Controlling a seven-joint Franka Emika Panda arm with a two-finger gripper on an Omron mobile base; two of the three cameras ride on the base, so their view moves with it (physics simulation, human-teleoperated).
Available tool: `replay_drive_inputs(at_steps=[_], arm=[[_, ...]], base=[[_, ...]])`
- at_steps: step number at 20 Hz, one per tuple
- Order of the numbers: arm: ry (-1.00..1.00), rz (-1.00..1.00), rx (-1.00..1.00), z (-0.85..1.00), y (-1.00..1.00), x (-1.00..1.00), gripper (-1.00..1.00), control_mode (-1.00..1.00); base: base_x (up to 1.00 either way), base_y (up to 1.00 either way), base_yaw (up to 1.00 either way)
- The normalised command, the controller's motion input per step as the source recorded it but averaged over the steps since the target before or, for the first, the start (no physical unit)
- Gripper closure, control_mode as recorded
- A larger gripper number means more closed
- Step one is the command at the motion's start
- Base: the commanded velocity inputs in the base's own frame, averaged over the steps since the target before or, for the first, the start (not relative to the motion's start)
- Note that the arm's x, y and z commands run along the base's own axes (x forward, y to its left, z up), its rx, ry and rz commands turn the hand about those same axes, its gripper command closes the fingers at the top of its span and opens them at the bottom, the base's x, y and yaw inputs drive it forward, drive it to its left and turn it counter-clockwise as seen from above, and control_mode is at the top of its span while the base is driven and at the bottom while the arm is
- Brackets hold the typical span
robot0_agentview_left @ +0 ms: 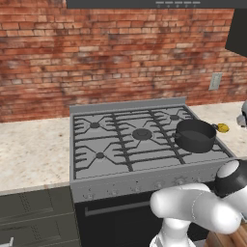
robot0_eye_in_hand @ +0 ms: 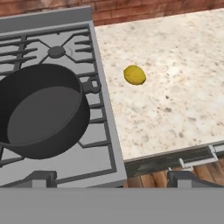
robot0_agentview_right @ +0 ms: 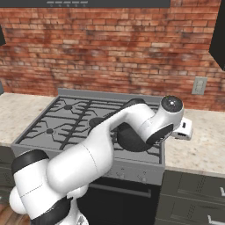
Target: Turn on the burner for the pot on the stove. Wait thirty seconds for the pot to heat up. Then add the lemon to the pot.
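Observation:
The grey steel stove (robot0_agentview_left: pixel 120 159) stands against the brick wall. The dark pot (robot0_agentview_left: pixel 195 135) sits empty on its front right burner and appears large at the left of the hand view (robot0_eye_in_hand: pixel 41 109). The small yellow lemon (robot0_agentview_left: pixel 222 128) lies on the speckled counter just right of the stove, less than a pot's width from the pot (robot0_eye_in_hand: pixel 134 75). My gripper (robot0_eye_in_hand: pixel 112 178) hovers above the stove's right front corner and the counter edge. It is open wide, with nothing between its fingertips (robot0_eye_in_hand: pixel 41 177). In the right base view my arm hides most of the pot (robot0_agentview_right: pixel 129 139).
A row of small knobs (robot0_agentview_left: pixel 137 187) runs along the stove's front above the black oven door. Beige counter (robot0_agentview_left: pixel 29 154) stretches left of the stove, and more counter (robot0_agentview_right: pixel 197 149) lies to its right. An outlet (robot0_agentview_left: pixel 215 81) is on the brick wall. Dark drawers (robot0_agentview_left: pixel 34 217) sit below.

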Motion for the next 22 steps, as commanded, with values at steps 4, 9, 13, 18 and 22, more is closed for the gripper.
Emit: replay_drive_inputs(at_steps=[4, 9, 13, 18, 22], arm=[[0.0, 0.0, 0.0, 0.0, 0.0, 0.0, -1.0, -1.0], [0.0, 0.0, 0.0, -0.03, 0.0, 0.0, -1.0, -1.0], [0.0, 0.0, -0.01, -0.13, 0.0, 0.0, -1.0, -1.0], [0.0, 0.0, -0.01, -0.12, 0.0, 0.0, -1.0, -1.0], [0.0, 0.0, 0.0, -0.06, 0.0, 0.0, -1.0, -1.0]], base=[[0.0, 0.0, 0.0], [0.0, 0.0, 0.0], [0.0, 0.0, 0.0], [0.0, 0.0, 0.0], [0.0, 0.0, 0.0]])
